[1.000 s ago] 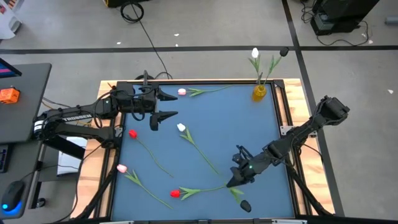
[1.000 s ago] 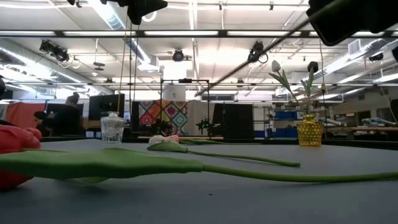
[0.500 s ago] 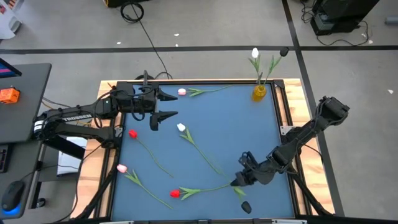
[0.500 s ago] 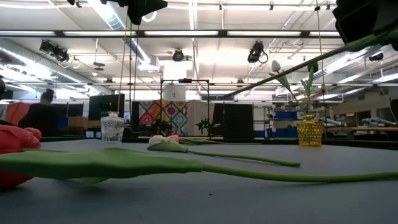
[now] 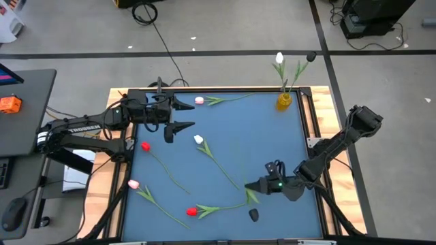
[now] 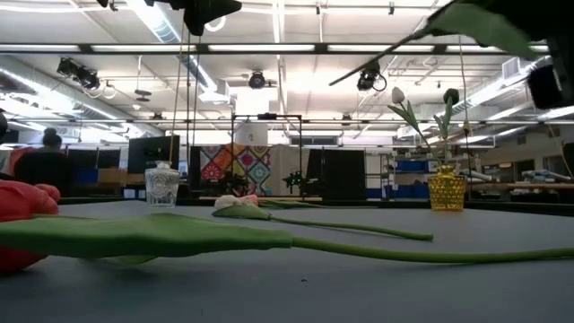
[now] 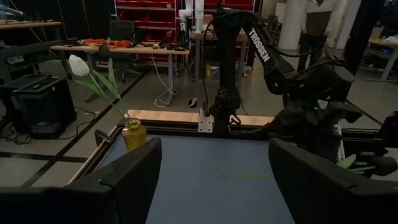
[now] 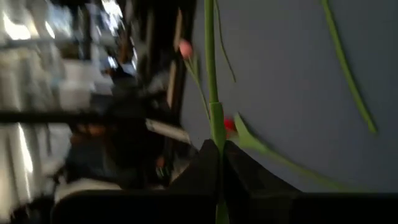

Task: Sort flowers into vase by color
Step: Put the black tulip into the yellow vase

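My right gripper (image 5: 257, 185) is over the table's near right part, shut on a black-headed tulip; its dark head (image 5: 253, 215) shows toward the near edge and a leaf (image 5: 251, 196) sits by the fingers. In the low view its stem (image 6: 404, 56) slants high above the table. My left gripper (image 5: 182, 114) is open above the far left part and touches nothing. A yellow vase (image 5: 284, 101) at the far right corner holds a white and a black tulip. Pink (image 5: 199, 100), white (image 5: 198, 139), red (image 5: 145, 145), pink (image 5: 133, 184) and red (image 5: 192, 211) tulips lie flat on the table. My right gripper pinches the black tulip's green stem (image 8: 213, 134) between its two fingers, near where a leaf (image 8: 249, 142) branches off. The fingers lie roughly level, pointing toward the table's left. The stem runs on past the fingertips, and the flower is lifted clear of the table.
A clear glass vase (image 6: 162, 186) stands at the table's far left. Wooden rails (image 5: 312, 122) frame the blue mat. The loose tulips' stems cross the middle and the near left. Bare mat (image 5: 266, 136) lies between the right gripper and the yellow vase.
My right gripper has swung around to point toward the table's left and risen a little, staying shut on the stem. The black tulip came with it: its head shifted left and away from the near edge, and its stem stands higher in the low view.
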Controlling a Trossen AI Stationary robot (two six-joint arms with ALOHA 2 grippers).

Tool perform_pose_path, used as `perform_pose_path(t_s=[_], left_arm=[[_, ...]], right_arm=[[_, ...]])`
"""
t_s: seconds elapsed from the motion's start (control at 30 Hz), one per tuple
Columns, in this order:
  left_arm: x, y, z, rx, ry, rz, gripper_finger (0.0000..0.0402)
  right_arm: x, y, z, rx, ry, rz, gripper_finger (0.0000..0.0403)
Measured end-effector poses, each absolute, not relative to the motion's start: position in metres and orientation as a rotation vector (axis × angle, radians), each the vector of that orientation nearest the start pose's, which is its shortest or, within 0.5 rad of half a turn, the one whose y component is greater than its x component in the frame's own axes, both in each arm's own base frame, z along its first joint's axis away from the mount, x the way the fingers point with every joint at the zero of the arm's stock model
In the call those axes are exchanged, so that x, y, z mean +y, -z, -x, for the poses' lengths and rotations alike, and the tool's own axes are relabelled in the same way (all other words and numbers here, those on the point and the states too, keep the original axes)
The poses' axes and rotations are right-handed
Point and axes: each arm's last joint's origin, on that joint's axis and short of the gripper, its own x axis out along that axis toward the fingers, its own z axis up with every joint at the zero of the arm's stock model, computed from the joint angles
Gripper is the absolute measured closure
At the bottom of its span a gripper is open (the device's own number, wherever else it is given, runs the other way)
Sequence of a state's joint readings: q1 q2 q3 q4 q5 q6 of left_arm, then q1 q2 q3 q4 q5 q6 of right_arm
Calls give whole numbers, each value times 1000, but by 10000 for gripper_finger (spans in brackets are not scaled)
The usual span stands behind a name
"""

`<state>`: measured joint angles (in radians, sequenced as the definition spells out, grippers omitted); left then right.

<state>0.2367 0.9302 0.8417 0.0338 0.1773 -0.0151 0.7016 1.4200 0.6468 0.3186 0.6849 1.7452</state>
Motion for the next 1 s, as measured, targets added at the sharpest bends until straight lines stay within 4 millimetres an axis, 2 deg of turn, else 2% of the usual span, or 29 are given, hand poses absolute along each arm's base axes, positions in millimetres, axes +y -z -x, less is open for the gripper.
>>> perform_pose_path(t_s=[0.17,0.3,0.4,0.53,0.67,0.83,1.0], left_arm=[[44,-348,-203,52,-61,75,99],[44,-349,-203,41,-62,128,99],[44,-349,-203,37,-63,170,99],[44,-351,-203,14,-64,143,99],[44,-355,-203,-25,-58,212,99],[44,-358,-203,-62,-49,428,99],[44,-358,-203,-63,-47,482,99]], right_arm=[[162,-198,-225,130,361,-1450,385],[159,-198,-226,94,382,-1470,385],[154,-198,-230,99,389,-1477,385],[144,-200,-237,155,366,-1469,385],[130,-214,-240,189,302,-1417,385],[104,-237,-231,179,294,-1278,385],[84,-250,-210,274,315,-1193,385]])
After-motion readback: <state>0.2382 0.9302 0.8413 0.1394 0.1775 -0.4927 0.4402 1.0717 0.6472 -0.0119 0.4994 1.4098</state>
